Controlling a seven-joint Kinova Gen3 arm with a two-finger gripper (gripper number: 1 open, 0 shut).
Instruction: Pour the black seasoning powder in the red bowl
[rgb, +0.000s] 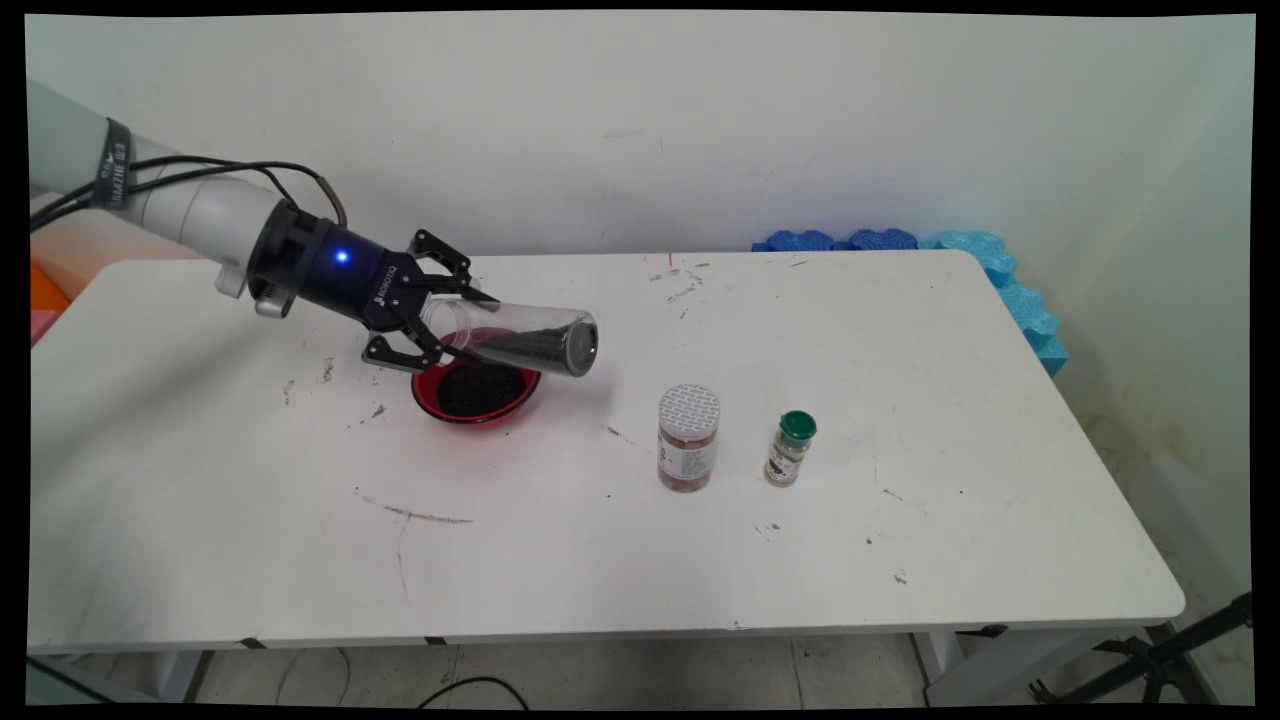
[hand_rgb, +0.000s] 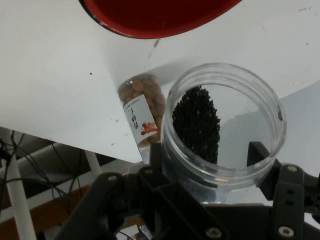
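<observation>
Nearest the camera in the main view, the white tabletop (rgb: 560, 560) is scuffed with dark marks. At about four o'clock from its centre stand two upright containers: a clear jar with a silver patterned lid and brown contents (rgb: 688, 438), and just at its three o'clock, apart from it, a small spice bottle with a green cap (rgb: 790, 448).

Further back, at about ten o'clock from the centre, sits a shallow red bowl holding black grains (rgb: 477, 391). Directly over it hangs a clear cylindrical plastic jar (rgb: 520, 336), lying almost on its side. Its grey end points toward three o'clock, and a bank of black grains rests along its lower wall. The tool (rgb: 437, 313) is clamped across the jar's end toward nine o'clock, one finger on the far side and one on the near. In the hand view the fingers (hand_rgb: 260, 155) hug the clear wall close to that end, and the grains (hand_rgb: 196, 125) are heaped against one side.

This jar looks light, stiff and smooth, so probably slippery; its thin wall may flex if squeezed hard. The grains will slide as it tips, shifting the weight. A hold across the round wall suits it, as here.

Along the back wall at one o'clock lie blue foam pieces (rgb: 900, 243).
</observation>
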